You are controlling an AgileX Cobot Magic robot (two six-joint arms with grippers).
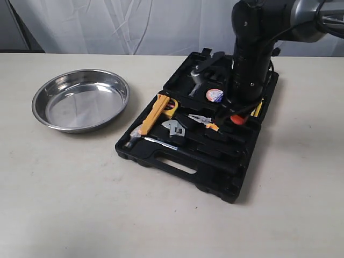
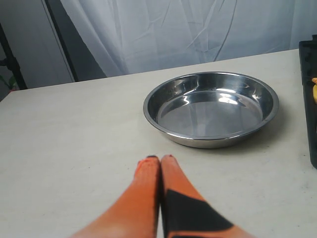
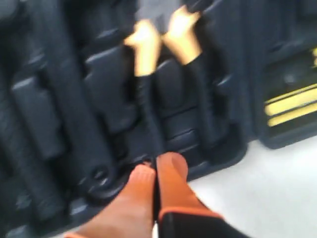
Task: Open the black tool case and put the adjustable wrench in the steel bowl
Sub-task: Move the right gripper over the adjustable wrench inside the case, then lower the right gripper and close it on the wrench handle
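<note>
The black tool case [image 1: 215, 169] lies open on the table with its tools showing. Among them is the adjustable wrench [image 1: 173, 128], silver head up, between the yellow-handled hammer [image 1: 153, 115] and the orange-handled pliers [image 1: 205, 121]. My right gripper [image 1: 236, 119] is shut and hangs low over the right part of the case, apart from the wrench. In the blurred right wrist view that gripper [image 3: 156, 166] hovers by the case's moulded edge [image 3: 218, 153], empty, with the pliers [image 3: 163, 42] beyond. The steel bowl [image 1: 80, 102] sits empty at the left. My left gripper [image 2: 159, 158] is shut over the table short of the bowl [image 2: 213, 111].
A screwdriver [image 1: 161, 143] and a round tape roll [image 1: 214, 95] also lie in the case. The case edge [image 2: 309, 114] shows right of the bowl in the left wrist view. A white curtain [image 1: 134, 24] hangs behind the table. My left arm is outside the exterior view.
</note>
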